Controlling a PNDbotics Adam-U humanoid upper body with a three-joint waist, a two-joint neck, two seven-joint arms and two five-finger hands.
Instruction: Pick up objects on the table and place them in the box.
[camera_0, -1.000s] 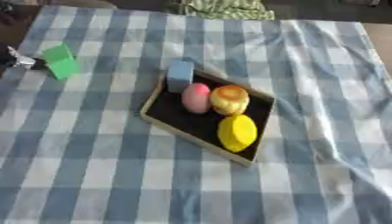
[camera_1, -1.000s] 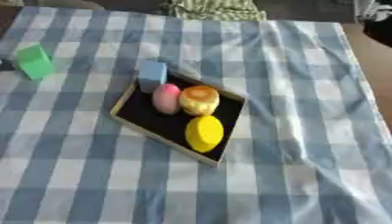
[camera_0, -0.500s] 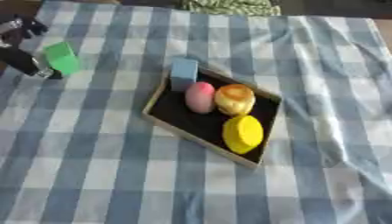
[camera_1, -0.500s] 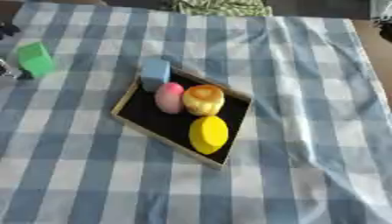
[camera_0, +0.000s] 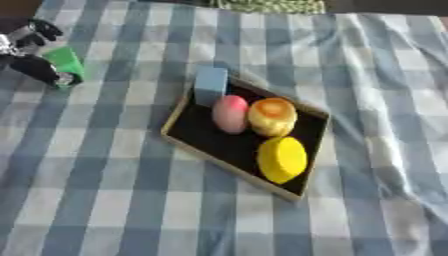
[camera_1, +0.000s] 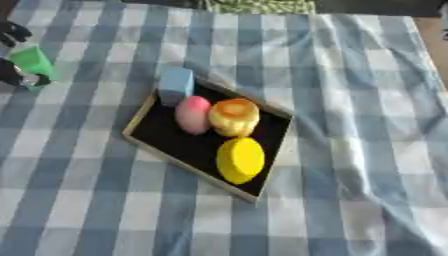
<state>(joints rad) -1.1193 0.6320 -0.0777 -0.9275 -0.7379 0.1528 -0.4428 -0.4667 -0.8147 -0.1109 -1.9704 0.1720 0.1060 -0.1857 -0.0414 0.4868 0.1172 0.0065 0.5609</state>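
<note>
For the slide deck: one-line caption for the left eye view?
Left hand open around green block; pink, orange and yellow items sit in the box.

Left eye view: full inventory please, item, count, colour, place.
box: 1, black inside with tan rim, centre of table
blue block: 1, light blue, at the box's far-left corner
pink object: 1, pink, oval, in the box
orange object: 1, orange-yellow, round, in the box beside the pink one
yellow object: 1, yellow, oval, near end of the box
green block: 1, green, far left on the cloth
tablecloth: 1, blue-and-white check
left robot hand: 1, black and silver, fingers around the green block
</note>
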